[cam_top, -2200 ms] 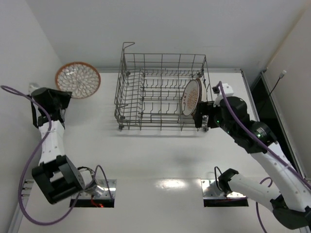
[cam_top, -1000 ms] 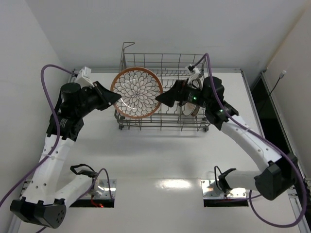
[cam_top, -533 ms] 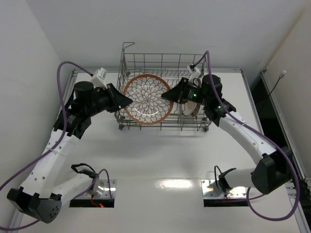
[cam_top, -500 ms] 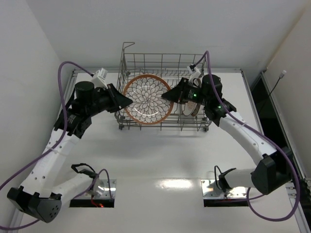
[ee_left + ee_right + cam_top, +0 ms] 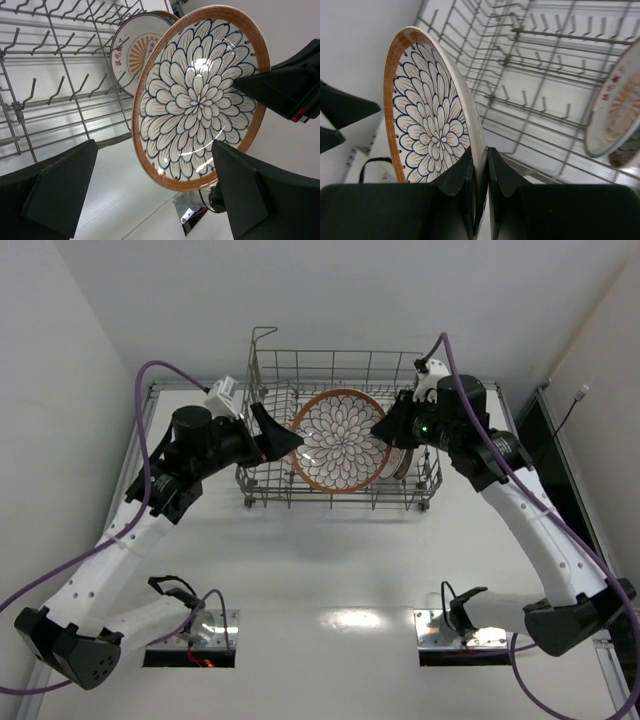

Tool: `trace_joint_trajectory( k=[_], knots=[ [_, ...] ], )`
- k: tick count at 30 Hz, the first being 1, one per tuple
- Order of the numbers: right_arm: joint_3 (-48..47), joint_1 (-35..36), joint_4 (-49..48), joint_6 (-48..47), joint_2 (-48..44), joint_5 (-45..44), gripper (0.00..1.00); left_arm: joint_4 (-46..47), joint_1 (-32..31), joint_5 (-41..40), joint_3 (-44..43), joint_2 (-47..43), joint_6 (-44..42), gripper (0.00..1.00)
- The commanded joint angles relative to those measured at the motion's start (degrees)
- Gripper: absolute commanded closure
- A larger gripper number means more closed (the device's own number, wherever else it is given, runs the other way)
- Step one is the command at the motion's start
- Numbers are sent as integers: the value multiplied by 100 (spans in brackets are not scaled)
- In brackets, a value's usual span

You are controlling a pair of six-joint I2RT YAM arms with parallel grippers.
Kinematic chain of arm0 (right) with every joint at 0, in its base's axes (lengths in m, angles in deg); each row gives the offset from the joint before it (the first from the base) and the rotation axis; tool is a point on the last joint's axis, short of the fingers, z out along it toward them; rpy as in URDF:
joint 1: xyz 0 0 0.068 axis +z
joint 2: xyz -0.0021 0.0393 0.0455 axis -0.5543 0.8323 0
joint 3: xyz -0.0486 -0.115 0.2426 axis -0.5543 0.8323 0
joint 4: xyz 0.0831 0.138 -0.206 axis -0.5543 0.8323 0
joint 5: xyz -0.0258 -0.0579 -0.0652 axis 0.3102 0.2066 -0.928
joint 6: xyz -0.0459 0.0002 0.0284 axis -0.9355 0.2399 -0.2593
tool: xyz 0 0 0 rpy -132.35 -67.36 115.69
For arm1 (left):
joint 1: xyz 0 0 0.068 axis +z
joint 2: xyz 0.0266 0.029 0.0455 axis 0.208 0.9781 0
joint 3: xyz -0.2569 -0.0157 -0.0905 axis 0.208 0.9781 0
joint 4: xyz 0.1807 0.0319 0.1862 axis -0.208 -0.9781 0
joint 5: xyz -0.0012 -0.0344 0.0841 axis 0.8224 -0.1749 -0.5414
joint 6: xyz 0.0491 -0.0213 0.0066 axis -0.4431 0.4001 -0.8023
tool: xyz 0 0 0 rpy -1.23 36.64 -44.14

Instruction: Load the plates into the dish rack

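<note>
Ceramic, petal-patterned, the plate (image 5: 345,440) hangs on edge over the dish rack (image 5: 340,365); we clench our right gripper (image 5: 480,160) on its rim, likely to slot it between tines (image 5: 542,105); our left gripper (image 5: 280,432) gapes empty beside it.

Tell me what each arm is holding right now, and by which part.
The right gripper pinches the petal-pattern plate by its brown rim, one of its fingers on each face. The left gripper is open and holds nothing.

Plain white bench (image 5: 330,560), white walls (image 5: 330,290) on three sides, a bright light glare (image 5: 350,619) near the front edge.
</note>
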Motion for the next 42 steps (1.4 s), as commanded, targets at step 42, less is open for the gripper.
trace_joint_trajectory(
  k=[42],
  knots=[
    [-3209, 829, 1586, -1987, 3278, -7189, 100, -2, 1849, -2597, 1921, -1006, -1919, 0]
  ],
)
